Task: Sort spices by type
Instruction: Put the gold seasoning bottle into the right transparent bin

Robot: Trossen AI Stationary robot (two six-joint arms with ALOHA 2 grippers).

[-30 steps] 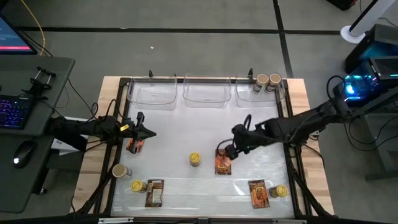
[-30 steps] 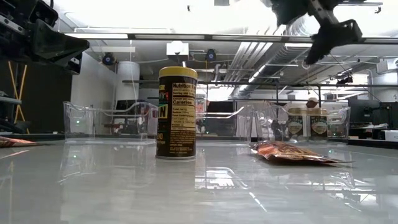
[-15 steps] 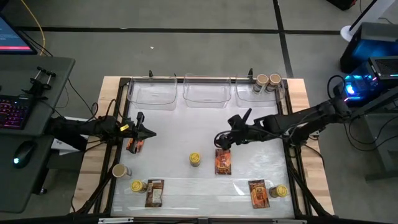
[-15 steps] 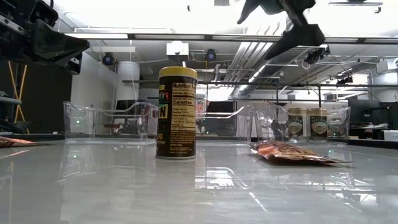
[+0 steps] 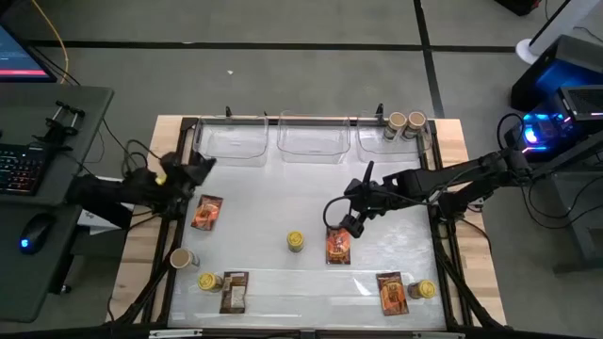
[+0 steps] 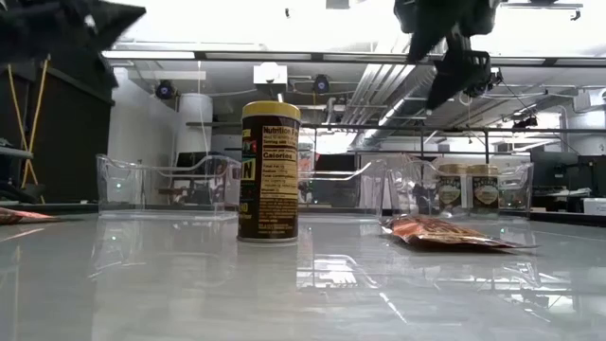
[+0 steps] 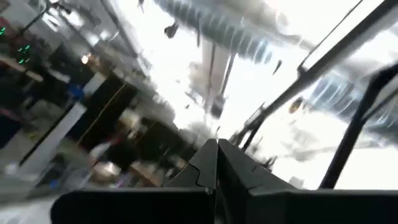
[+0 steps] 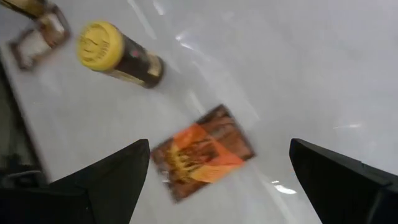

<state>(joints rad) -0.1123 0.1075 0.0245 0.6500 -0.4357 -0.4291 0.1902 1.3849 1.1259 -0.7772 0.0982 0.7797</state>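
Right end effector (image 5: 349, 224) open wide, empty, hanging well above a flat packet (image 5: 337, 247) that lies on the table (image 5: 264, 202); in the right wrist view the packet (image 8: 202, 152) sits between the two dark fingers (image 8: 106, 180), label up, slightly askew to them. Yellow-lidded jar (image 5: 296, 242) stands near, off to that end effector's side, upright. Further off along the near table edge: another packet (image 5: 391, 293) with a yellow-lidded jar (image 5: 423, 290) touching or just beside it, cannot tell which. Far side: two tan-lidded jars (image 5: 406, 123) already inside the clear bin (image 5: 426, 143) at the back corner; the other two bins look empty.

Left end effector (image 5: 196, 168) closed, empty, raised near the table's left edge; a packet (image 5: 206, 213) lies near it, a tan-lidded jar (image 5: 181, 258), yellow-lidded jar (image 5: 206, 282) and one more packet (image 5: 234, 291) well beyond.

Risks, judged: packet is thin and flat on a glossy white surface, so fingers may skid over it or push it instead of pinching; crinkly foil-like film may fold or slip. Sideways drift could knock the tall narrow jar over.

Materials: printed orange-brown film packets, rectangular; cylindrical dark jars, plastic lids; transparent rigid bins; smooth reflective tabletop.
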